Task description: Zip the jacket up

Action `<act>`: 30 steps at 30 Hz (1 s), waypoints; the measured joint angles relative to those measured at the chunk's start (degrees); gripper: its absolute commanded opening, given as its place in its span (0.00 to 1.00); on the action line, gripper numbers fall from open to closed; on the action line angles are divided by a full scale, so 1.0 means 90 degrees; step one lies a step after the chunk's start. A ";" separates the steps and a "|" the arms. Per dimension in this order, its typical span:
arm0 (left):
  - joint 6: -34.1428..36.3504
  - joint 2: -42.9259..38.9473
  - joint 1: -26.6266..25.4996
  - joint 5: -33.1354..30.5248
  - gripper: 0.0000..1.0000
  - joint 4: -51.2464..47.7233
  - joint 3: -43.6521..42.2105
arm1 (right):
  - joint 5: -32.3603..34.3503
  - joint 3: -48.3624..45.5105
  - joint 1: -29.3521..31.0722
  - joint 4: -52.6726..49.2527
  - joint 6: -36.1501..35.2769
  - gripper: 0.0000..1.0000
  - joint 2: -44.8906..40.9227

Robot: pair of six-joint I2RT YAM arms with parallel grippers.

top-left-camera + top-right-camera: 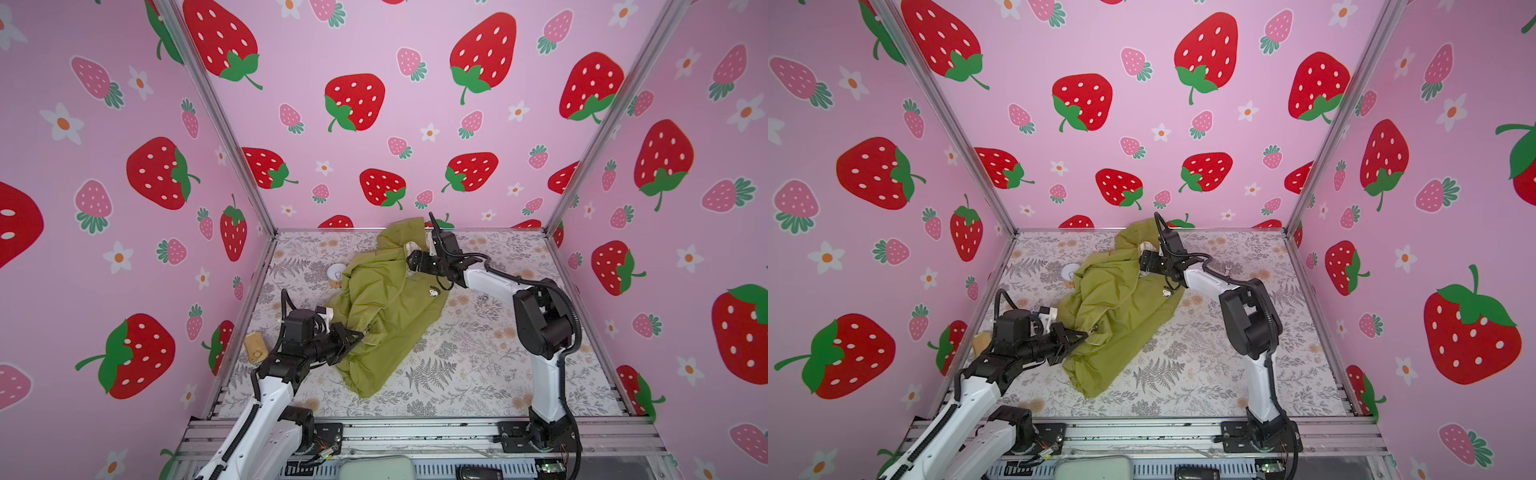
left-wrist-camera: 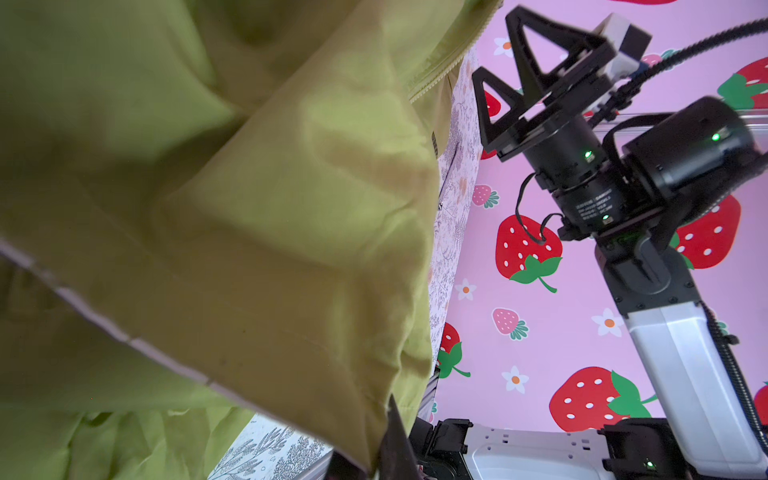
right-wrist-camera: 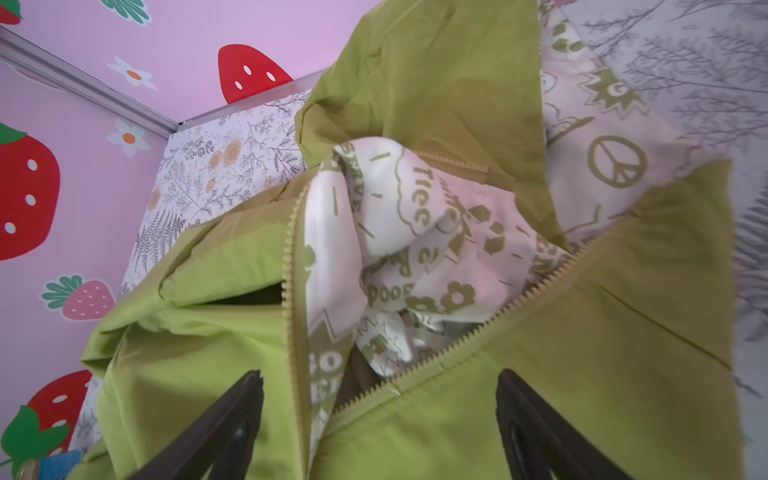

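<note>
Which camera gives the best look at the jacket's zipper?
The right wrist view: both rows of the zipper show close up, parted around the lining. The left wrist view catches only a short strip of it. In both top views the jacket is too small for such detail.

Strawberry walls [image 1: 374, 62], floral, perhaps cloth tabletop [image 1: 478, 365]

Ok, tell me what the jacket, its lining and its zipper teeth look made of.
The jacket: thin woven fabric, matte olive-green, possibly nylon or a cotton blend; it creases sharply and drapes limp. The lining: soft cream cloth, printed; it bunches in rounded folds. The zipper teeth: likely moulded plastic, pale yellow-green, dull, without metallic glint.
</note>
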 measured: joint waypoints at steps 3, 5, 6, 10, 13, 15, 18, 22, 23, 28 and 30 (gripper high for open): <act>-0.0015 -0.0010 0.0000 0.0000 0.00 0.0010 0.0000 | 0.0022 0.0801 0.0068 -0.0238 -0.0010 0.98 0.0651; -0.0024 -0.0034 0.0000 0.0000 0.00 0.0010 -0.0002 | 0.0017 0.1202 0.0097 -0.0362 0.0000 0.94 0.1020; -0.0036 -0.0051 0.0000 0.0000 0.00 0.0010 -0.0005 | 0.0017 0.1421 0.0112 -0.0442 0.0010 0.89 0.1229; -0.0056 -0.0119 0.0000 0.0000 0.00 0.0017 -0.0036 | 0.0160 0.1768 0.0124 -0.0573 0.0044 0.65 0.1702; -0.0053 -0.0168 0.0002 -0.0012 0.00 -0.0005 -0.0097 | 0.0296 0.1705 0.0085 -0.0612 0.0044 0.45 0.1744; -0.0034 -0.0165 0.0022 -0.0056 0.00 -0.0017 -0.0100 | 0.0352 0.1455 0.0022 -0.0452 0.0041 0.32 0.1613; 0.0066 -0.0102 0.0083 -0.0121 0.00 -0.0024 -0.0100 | 0.0367 0.0797 -0.0165 -0.0282 0.0012 0.19 0.1205; 0.0255 0.0260 0.0170 -0.0194 0.00 -0.0027 -0.0090 | 0.0282 -0.0155 -0.0595 -0.0029 -0.0005 0.12 0.0568; 0.0318 0.0403 0.0187 -0.0223 0.00 -0.0034 -0.0068 | 0.0243 -0.0367 -0.0721 0.0029 -0.0029 0.12 0.0430; 0.0702 0.1154 0.0270 -0.0289 0.00 0.0015 0.0393 | -0.0034 -0.1161 -0.1052 0.0219 -0.0092 0.10 -0.0049; 0.0879 0.1501 0.0323 -0.0287 0.00 0.0017 0.0704 | -0.0194 -0.1268 -0.1180 0.0284 -0.0141 0.13 -0.0104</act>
